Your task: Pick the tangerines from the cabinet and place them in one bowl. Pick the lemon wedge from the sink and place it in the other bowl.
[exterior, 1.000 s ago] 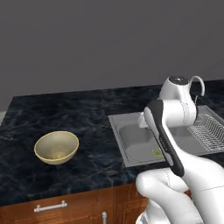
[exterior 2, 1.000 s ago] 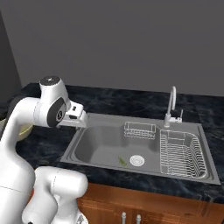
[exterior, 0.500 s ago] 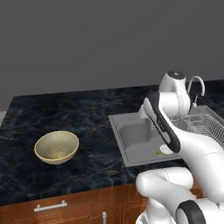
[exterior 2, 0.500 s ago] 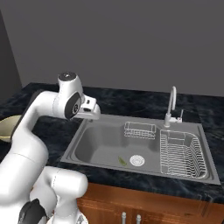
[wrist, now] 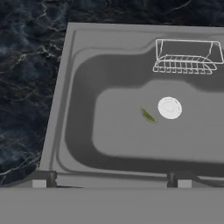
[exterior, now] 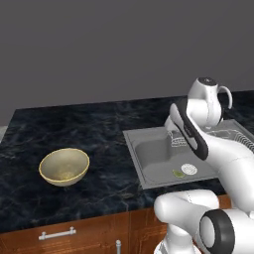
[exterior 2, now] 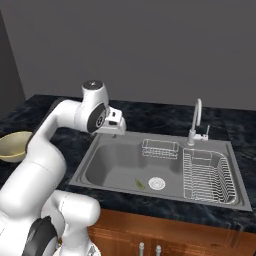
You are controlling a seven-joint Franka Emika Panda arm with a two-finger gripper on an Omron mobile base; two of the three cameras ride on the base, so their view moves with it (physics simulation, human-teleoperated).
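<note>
Judging the lemon wedge (wrist: 148,115), below and ahead of my fully spread, empty gripper (wrist: 111,178), as light, soft and slippery, I would pinch its narrow middle.

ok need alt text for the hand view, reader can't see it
Looking down into a grey steel sink, a tiny yellow-green lemon wedge lies on the basin floor just left of the round white drain. A small wire basket hangs at the far wall, dark marbled countertop surrounds the sink, and the open gripper hovers at the near rim.
</note>
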